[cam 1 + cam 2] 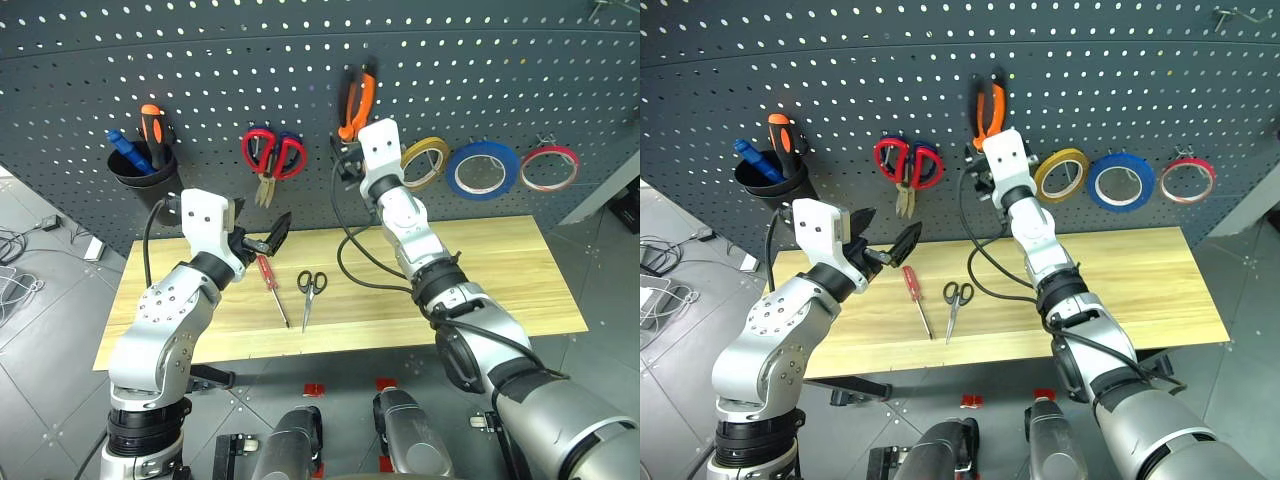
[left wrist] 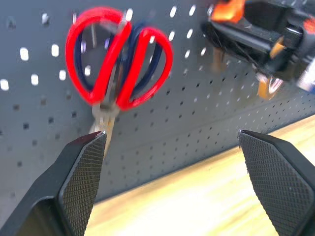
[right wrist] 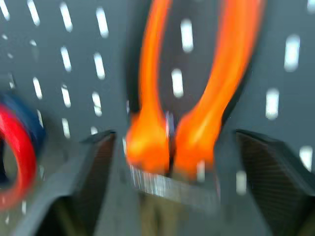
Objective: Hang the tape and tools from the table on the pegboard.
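The pliers (image 1: 355,100) with orange-and-black handles hang on the dark pegboard (image 1: 200,60), handles up. My right gripper (image 3: 174,137) is open just below them, a finger on either side of the pliers' lower part with a gap to each. The blue tape (image 1: 453,172) hangs on the pegboard to the right. On the table (image 1: 500,280) lie the red-handled screwdriver (image 1: 266,272) and the small black scissors (image 1: 310,284). My left gripper (image 1: 262,232) hovers open and empty above the screwdriver, pointing at the pegboard.
A yellow roll (image 1: 437,146) and a red roll (image 1: 549,150) hang beside the blue tape. Red-and-blue scissors (image 1: 258,150) hang left of the pliers. A black cup (image 1: 140,172) at the far left holds an orange-and-black screwdriver.
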